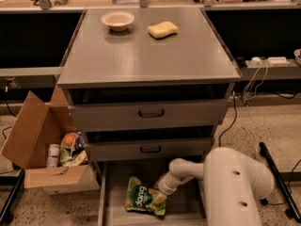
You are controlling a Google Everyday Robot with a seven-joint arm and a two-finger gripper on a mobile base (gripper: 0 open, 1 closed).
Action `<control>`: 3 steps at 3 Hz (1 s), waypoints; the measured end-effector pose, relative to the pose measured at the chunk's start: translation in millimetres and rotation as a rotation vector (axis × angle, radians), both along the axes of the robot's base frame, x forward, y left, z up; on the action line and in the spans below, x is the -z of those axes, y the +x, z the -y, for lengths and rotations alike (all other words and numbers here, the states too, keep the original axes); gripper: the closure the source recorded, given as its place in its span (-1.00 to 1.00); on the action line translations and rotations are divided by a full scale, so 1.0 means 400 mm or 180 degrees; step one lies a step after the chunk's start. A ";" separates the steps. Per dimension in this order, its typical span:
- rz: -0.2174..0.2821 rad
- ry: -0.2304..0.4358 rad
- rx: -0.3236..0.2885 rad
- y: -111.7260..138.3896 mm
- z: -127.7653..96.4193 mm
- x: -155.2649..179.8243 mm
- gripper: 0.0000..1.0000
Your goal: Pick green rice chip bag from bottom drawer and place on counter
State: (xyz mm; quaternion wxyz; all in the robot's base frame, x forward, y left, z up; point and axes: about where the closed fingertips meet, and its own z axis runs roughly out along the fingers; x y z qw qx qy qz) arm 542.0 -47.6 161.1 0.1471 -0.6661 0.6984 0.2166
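The green rice chip bag (142, 197) lies tilted in the open bottom drawer (183, 208), its right edge raised. My gripper (163, 190) reaches down into the drawer from the white arm (188, 169) and is shut on the bag's upper right edge; the fingertips are hidden behind the wrist and the bag. The counter (150, 55), the gray top of the cabinet, is above the two shut drawer fronts.
A white bowl (117, 20) and a yellow sponge (162, 29) sit at the back of the counter. An open cardboard box (47, 154) with packets stands on the floor to the left of the drawer. My white arm (237, 187) fills the lower right.
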 end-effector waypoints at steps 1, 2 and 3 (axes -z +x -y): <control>0.0009 -0.0004 -0.0009 -0.002 -0.001 -0.004 1.00; 0.0118 -0.0056 -0.0108 -0.035 -0.012 -0.061 1.00; 0.0526 -0.0265 -0.0161 0.004 -0.006 -0.186 1.00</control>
